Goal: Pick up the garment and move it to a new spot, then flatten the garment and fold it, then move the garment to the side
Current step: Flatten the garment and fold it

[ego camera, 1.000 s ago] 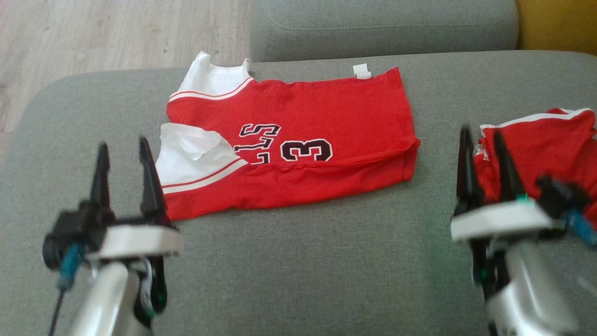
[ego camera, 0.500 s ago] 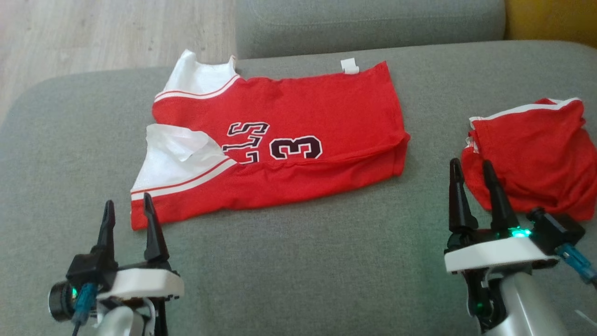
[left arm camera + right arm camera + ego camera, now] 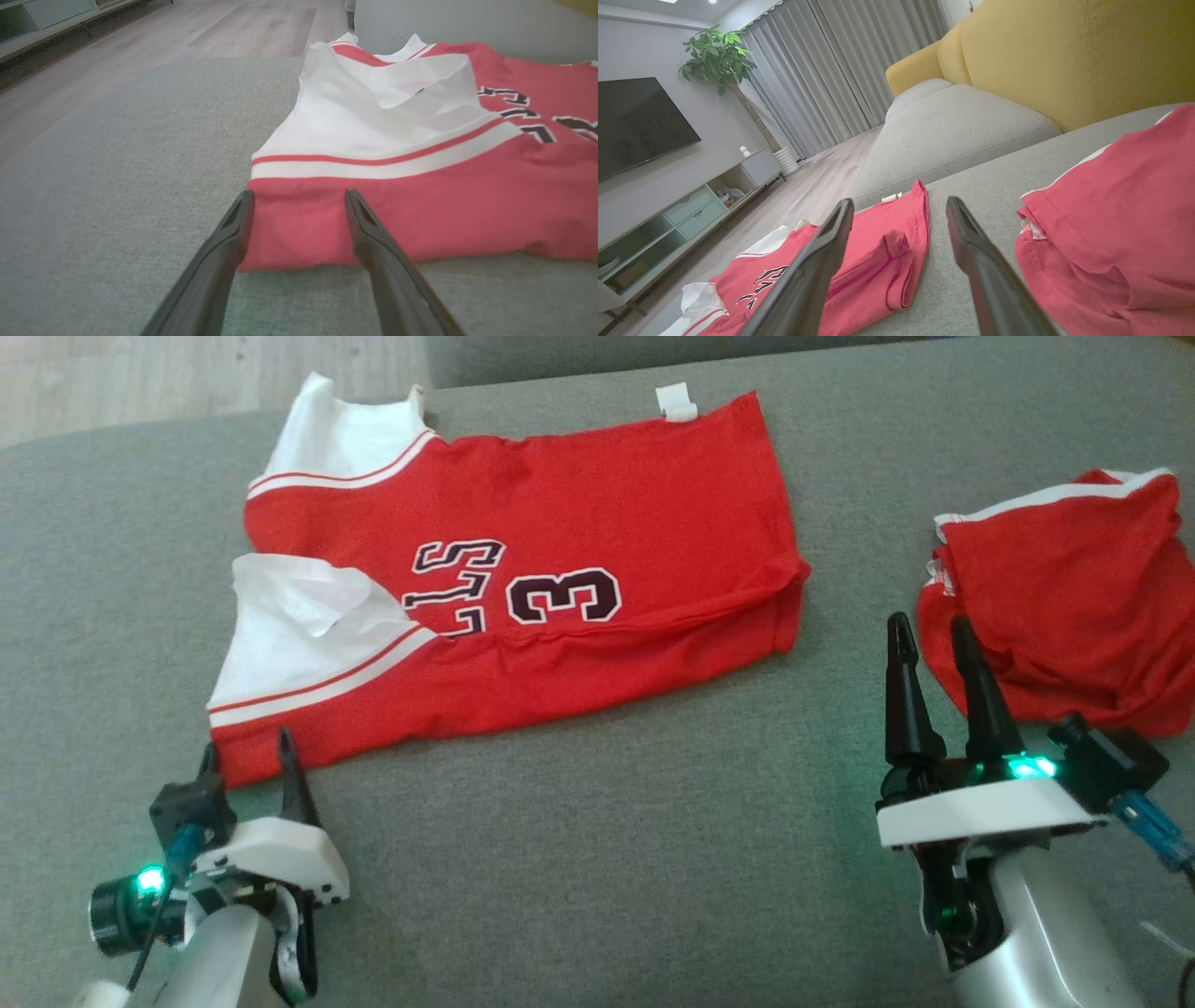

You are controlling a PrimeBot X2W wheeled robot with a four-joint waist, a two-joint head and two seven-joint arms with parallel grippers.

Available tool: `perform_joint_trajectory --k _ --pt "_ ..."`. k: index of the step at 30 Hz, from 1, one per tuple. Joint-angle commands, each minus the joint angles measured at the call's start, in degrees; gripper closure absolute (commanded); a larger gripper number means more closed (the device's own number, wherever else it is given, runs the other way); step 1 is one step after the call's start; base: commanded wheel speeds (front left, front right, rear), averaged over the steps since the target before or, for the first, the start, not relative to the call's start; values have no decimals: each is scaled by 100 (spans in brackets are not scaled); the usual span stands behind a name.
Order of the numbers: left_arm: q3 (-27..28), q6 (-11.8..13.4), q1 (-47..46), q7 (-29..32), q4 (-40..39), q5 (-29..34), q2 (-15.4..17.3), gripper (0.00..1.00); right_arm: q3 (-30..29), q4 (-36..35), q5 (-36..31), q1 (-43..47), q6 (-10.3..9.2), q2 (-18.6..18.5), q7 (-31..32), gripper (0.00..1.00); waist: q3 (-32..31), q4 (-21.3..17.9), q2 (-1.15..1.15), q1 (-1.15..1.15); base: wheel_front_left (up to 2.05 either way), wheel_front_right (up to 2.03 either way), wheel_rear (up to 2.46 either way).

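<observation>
Grey cushion point(image 3: 597, 859), mid-fold: the red jersey point(image 3: 607, 523) lies along its far edge, left of centre. It is doubled lengthwise, with the white shoulders toward the left edge and the hem toward the right. A second garment point(image 3: 1055, 597), also red, sits bunched by the right edge, well apart.

My left gripper point(image 3: 246, 747) is low at the jersey's near left corner, fingers spread. The red corner lies between them in the wrist view, and nothing is pinched. Whether they touch the cloth I cannot tell. My right gripper point(image 3: 927, 623) hovers between the two garments, fingers spread and empty.

I judge the knit light, thin and limp. It will likely sag, drag on the rough cushion and let its layers slide apart. Best hold, I reckon, is to pinch both layers at the near corners: left where I am, right at the hem corner point(image 3: 784, 635).
</observation>
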Motion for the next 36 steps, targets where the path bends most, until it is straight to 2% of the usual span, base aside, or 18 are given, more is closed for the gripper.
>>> perform_joint_trajectory --k 1,9,13,18,19,20,21,26,32,36 --pt "230 75 -274 16 -39 44 191 0 168 -220 59 -239 -4 -3 -36 0 58 -58 0 -1 0 0 0" --pt "237 335 -420 241 482 125 354 0 231 -265 132 -299 -4 -3 -36 0 187 -189 0 -1 0 0 0" --pt "128 180 -430 592 799 94 418 0 215 -270 155 -323 -4 -3 -36 0 213 -239 0 -1 0 0 0" --pt "156 150 -462 753 1019 -13 442 0 193 -251 170 -316 -4 -3 -36 0 163 -231 0 -1 0 0 0" --pt "133 98 -458 788 1049 -28 439 48 194 -240 168 -312 -4 -3 -36 0 143 -219 0 -1 0 0 0" --pt "108 49 -455 812 1067 -39 435 87 194 -229 165 -308 -4 -3 -36 0 121 -202 0 -1 0 0 0" --pt "81 5 -455 814 1066 -41 434 100 193 -220 163 -304 -4 -3 -36 0 99 -183 0 -1 0 0 0" --pt "138 -76 -555 404 764 -120 400 100 214 -48 71 -309 -4 -3 -36 0 49 -46 0 -1 0 0 0" --pt "88 -181 -761 -316 93 -41 370 100 331 809 -246 -609 -4 -3 -33 0 26 169 0 -1 0 0 0" --pt "-4 -189 -838 -510 -286 91 389 100 344 1371 -292 -972 -4 -3 154 0 34 247 0 -1 0 0 0"
